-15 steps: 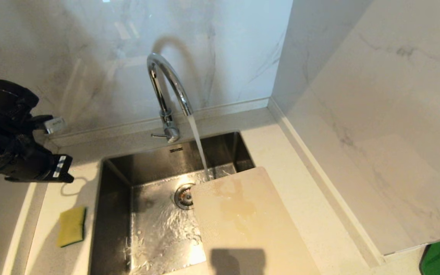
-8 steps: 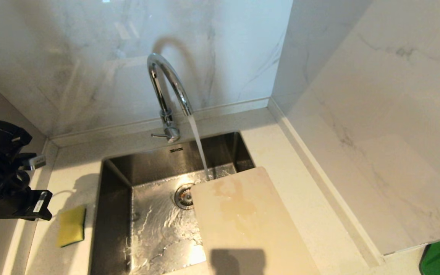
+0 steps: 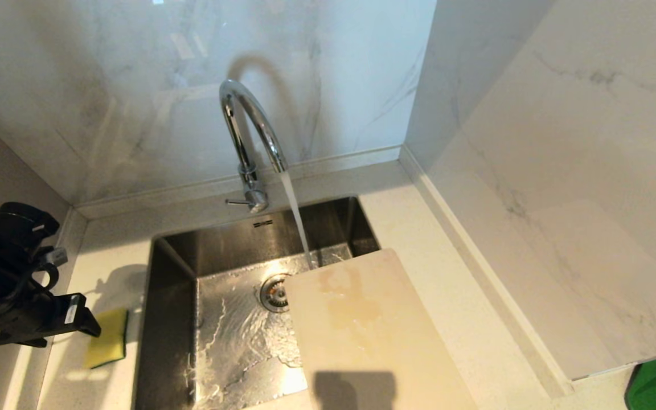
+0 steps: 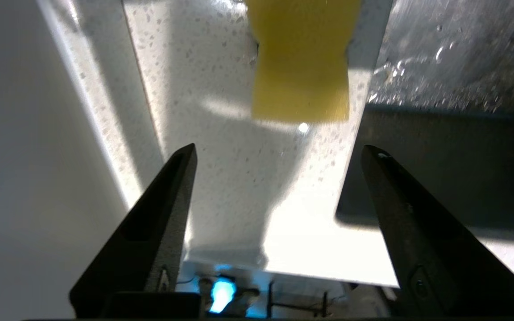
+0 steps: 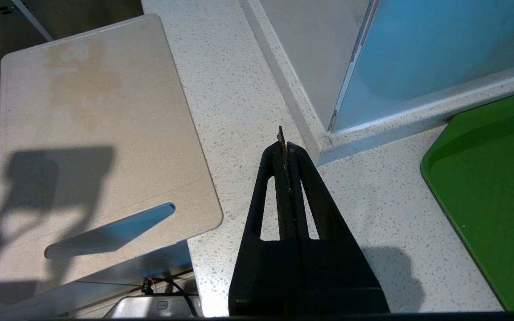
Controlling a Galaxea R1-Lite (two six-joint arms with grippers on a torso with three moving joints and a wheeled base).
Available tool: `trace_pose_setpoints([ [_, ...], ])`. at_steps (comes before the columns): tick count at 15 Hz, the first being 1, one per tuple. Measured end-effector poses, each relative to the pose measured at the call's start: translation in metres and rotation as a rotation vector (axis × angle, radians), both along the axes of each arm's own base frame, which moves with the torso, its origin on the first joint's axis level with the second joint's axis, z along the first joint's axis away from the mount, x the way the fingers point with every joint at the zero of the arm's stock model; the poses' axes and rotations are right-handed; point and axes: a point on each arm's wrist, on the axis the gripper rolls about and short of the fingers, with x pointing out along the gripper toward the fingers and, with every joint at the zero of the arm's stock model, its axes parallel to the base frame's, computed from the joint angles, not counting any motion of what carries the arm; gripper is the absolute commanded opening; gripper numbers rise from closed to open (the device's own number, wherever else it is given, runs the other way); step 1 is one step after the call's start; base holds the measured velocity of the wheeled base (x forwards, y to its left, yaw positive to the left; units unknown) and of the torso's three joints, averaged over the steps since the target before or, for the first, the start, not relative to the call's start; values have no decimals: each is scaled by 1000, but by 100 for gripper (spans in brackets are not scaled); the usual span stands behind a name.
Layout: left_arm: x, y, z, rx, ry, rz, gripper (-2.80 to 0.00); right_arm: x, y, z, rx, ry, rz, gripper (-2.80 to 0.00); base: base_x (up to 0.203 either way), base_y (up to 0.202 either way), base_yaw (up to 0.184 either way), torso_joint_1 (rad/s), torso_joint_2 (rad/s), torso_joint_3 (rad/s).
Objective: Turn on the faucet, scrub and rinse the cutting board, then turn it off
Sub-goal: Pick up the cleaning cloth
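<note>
While water runs from the faucet (image 3: pixel 251 142) at upper centre into the sink (image 3: pixel 214 256), the cutting board (image 3: pixel 370 336) lies lower centre, apparently overhanging the basin's right rim. Left gripper (image 4: pixel 278 154), fingers spread wide and empty, hangs at the frame's left edge beside the yellow sponge (image 3: pixel 109 339). Right gripper (image 5: pixel 282 138), jaws pressed together, sits over the counter (image 5: pixel 239 111) beside the board.

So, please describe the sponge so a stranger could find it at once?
Start at the steel sink under the running faucet. On the pale counter strip at its left lies the sponge, beside the left gripper. It is the only small, bright yellow thing there.
</note>
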Motion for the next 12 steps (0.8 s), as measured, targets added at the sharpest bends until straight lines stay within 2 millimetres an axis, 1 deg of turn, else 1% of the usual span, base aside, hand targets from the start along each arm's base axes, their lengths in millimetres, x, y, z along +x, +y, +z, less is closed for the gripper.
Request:
trace_pose_setpoints([
  [2, 1, 1, -13, -8, -10, 7, 0, 0, 0, 0, -1, 0, -1, -280, 0, 0, 0, 0, 0, 0],
  [4, 3, 4, -22, -12, -8, 18, 0, 0, 0, 0, 0, 0, -1, -280, 0, 0, 0, 0, 0, 0],
  [12, 12, 6, -39, -67, 7, 23, 0, 0, 0, 0, 0, 0, 0, -280, 0, 0, 0, 0, 0, 0],
])
